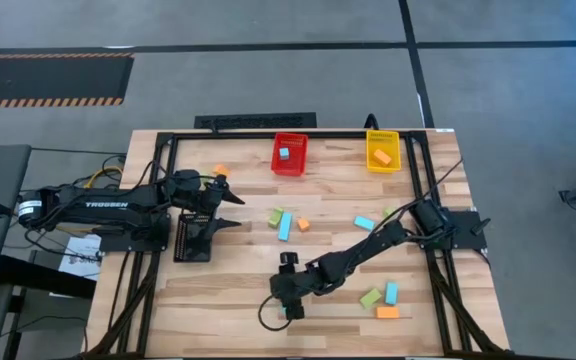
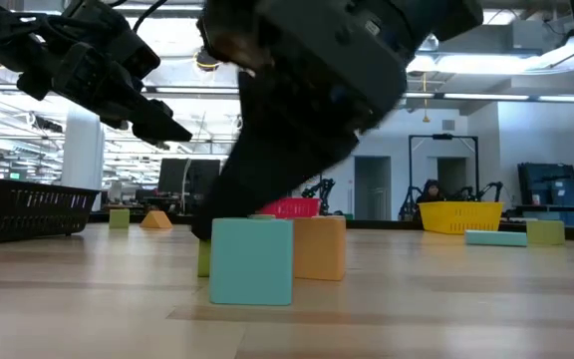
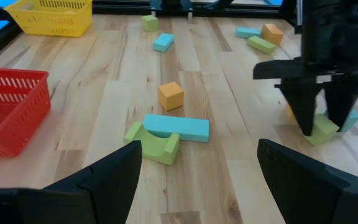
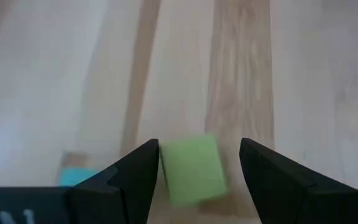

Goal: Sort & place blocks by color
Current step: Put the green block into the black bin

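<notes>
Item: lime green block [image 4: 193, 169], a small cube, lying flat on the tabletop [image 1: 228, 310] near its front edge, towards the middle

Position against the fingers: the cube sits directly between the two dark fingers of the right gripper [image 4: 199, 163], which points down at it. The right wrist view shows one finger [image 4: 135, 171] just beside one face of the cube, perhaps touching it, and a clear gap to the other finger; the cube is off-centre in the opening and turned slightly askew to it. No long axis to speak of; it is about as wide as it is deep

Fingers, right: spread apart with the cube between them, not closed on it

Neighbours: a light blue block [image 4: 74, 176] and an orange block [image 2: 319, 247] sit close beside the green one, near enough that a closing finger could nudge them

Nearer arm: the right, by a wide margin. The left gripper [image 1: 230, 202] hangs well apart, above the black bin [image 1: 192, 238] at the left side, its fingers [image 3: 110, 174] wide and holding nothing

Judgement: the coming move looks like a straight squeeze; the off-centre cube will probably slide across as the fingers meet it
</notes>
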`<state>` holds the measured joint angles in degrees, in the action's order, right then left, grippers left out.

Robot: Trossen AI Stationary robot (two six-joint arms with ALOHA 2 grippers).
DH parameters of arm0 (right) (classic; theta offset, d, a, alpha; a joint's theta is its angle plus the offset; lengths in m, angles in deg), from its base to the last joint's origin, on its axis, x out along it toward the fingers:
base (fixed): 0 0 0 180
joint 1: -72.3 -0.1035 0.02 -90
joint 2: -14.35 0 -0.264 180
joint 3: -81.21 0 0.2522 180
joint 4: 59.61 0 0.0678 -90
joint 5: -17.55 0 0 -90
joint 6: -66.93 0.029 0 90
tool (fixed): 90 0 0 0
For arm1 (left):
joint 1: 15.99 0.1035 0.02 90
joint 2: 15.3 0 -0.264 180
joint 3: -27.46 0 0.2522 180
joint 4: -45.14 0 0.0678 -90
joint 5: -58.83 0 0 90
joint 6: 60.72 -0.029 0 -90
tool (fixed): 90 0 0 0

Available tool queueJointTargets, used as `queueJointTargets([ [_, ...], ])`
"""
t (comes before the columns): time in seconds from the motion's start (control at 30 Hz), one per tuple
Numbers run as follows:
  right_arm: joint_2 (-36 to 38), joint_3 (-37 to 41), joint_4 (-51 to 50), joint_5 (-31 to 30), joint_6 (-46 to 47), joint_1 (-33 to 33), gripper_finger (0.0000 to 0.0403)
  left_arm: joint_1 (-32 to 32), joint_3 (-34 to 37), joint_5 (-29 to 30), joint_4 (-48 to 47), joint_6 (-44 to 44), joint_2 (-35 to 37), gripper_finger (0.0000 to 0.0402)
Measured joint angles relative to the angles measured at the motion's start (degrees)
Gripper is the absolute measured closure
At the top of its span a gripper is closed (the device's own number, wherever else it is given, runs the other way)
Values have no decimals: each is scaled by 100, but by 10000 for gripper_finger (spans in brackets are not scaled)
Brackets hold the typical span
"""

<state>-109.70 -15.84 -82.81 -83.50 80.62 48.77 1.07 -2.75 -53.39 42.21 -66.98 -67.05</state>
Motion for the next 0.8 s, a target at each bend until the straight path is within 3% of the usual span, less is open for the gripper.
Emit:
queueJointTargets([
  [0.33, 0, 4, -264, 42, -20, -7, 161, 0, 0, 2, 7, 2, 0, 95],
  [0.53, 0, 4, -141, 43, -355, -7, 241, -1, 0, 199, -9, 1, 0, 95],
  [0.63, 23, 9, 157, 43, -691, -5, 288, -2, 1, 1137, -132, 76, 0, 95],
  [0.8, 37, 4, 1676, -83, -1495, 291, 288, 0, 2, 3495, -155, 312, 0, 95],
])
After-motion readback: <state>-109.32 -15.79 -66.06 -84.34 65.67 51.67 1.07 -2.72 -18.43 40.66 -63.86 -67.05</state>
